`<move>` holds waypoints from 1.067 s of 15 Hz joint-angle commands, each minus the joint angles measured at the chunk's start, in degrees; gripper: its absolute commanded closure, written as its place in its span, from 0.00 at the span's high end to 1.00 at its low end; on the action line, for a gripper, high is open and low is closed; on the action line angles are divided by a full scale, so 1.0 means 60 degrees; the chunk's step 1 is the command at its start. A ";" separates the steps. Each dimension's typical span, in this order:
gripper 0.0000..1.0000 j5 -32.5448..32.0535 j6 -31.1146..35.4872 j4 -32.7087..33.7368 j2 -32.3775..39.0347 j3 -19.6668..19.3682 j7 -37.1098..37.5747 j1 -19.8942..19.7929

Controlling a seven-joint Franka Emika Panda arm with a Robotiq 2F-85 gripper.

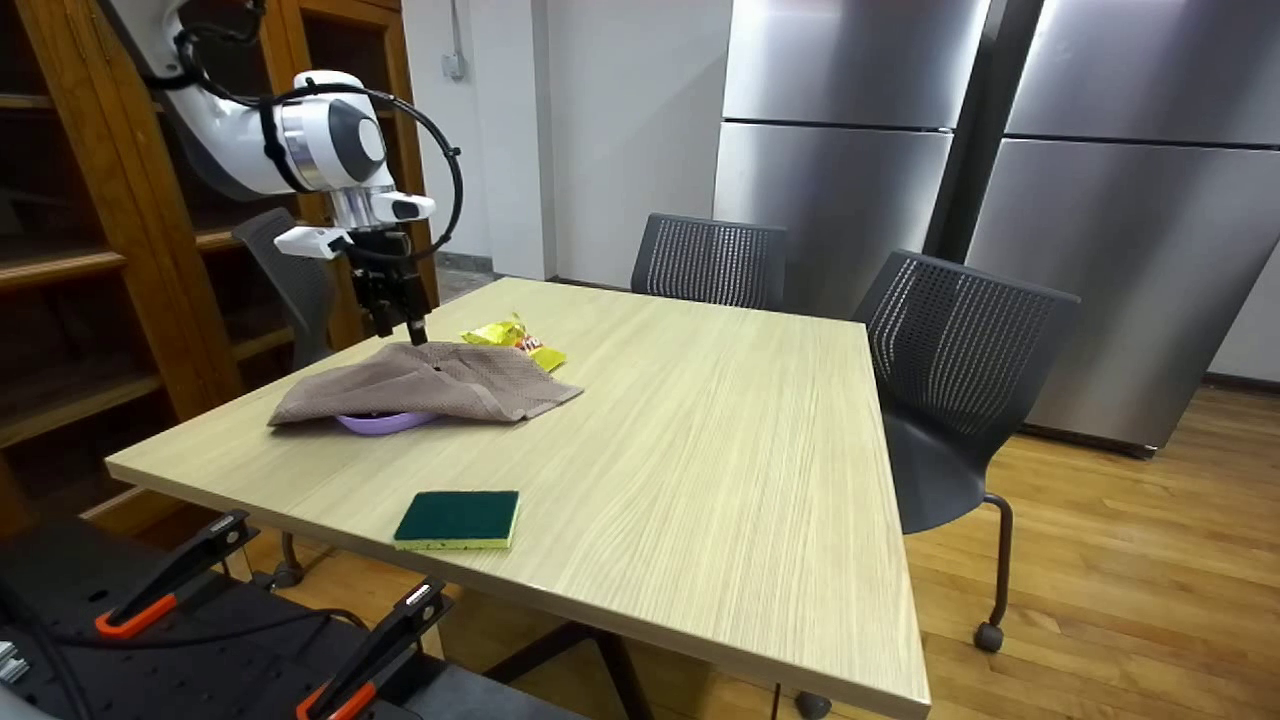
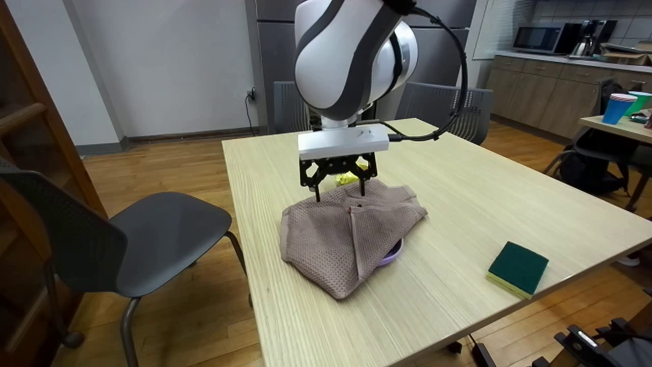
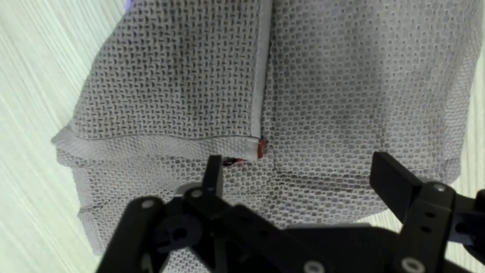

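Brown cloth (image 2: pixel 321 234) lies near a table edge (image 2: pixel 243 234) beneath the hand (image 2: pixel 340 197), fingers (image 3: pixel 214 174) wide apart.

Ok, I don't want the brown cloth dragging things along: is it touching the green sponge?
Apart. Both exterior views show it plainly: a stretch of tabletop separates the sponge from the cloth.

The towel (image 1: pixel 420 382) mostly hides a purple dish (image 1: pixel 383 424); the top edge crops the arm (image 2: pixel 326 71) in both exterior views. Lettering on the yellow packet (image 1: pixel 498 332) is unreadable; a red scrap (image 3: pixel 260 149) by the towel's corner is unclear.
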 commanded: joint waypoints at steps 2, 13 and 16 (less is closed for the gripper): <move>1.00 -0.0080 -0.0888 0.0752 0.0434 0.0158 0.0637 -0.0400; 1.00 0.0062 -0.1619 0.1235 0.0929 0.0355 0.0715 -0.0925; 1.00 0.0086 -0.1617 0.1121 0.0849 0.0432 0.0734 -0.0969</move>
